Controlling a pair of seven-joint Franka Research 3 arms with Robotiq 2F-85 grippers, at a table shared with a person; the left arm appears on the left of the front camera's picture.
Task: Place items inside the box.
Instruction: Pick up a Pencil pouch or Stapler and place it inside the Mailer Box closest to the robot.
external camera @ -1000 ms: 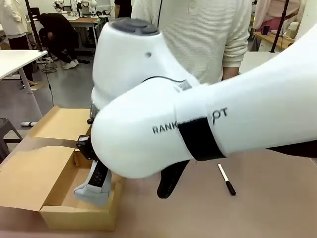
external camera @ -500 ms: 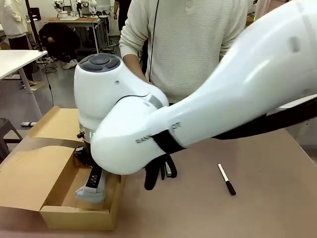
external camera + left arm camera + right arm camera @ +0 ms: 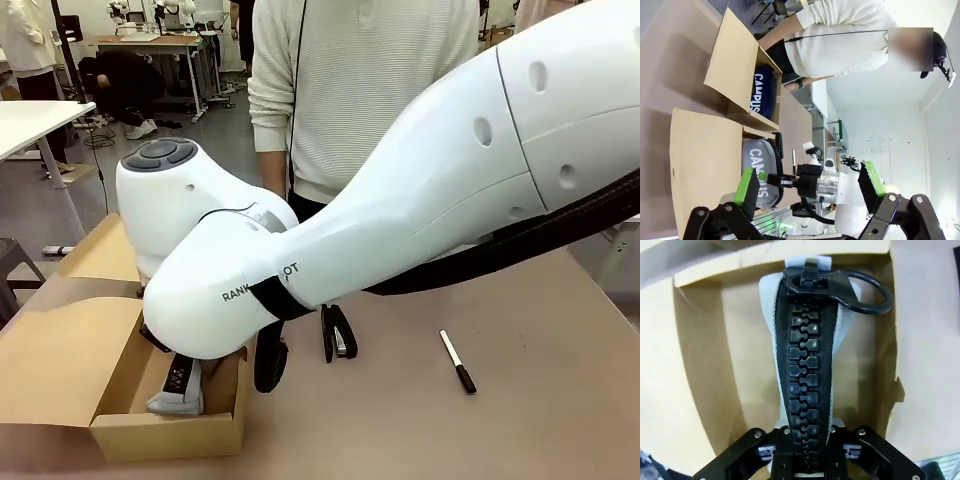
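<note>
The cardboard box stands open at the table's front left. Inside it, my right gripper is shut on the zip edge of the grey pencil case, which stands on end against the box floor. The front view shows the case low in the box under my right arm. A navy blue pouch lettered "CAMPUS" lies in a second open box, beside the grey case's box. My left gripper hangs open, well clear of the box. On the table lie a black stapler and a white marker.
A person in a pale sweater stands at the table's far side, arms down. The box's flaps lie spread to the left. My right arm crosses the middle of the table from the right.
My right arm has swung left and down, lowering the grey case deeper into the box. The stapler has come into sight from behind the arm.
</note>
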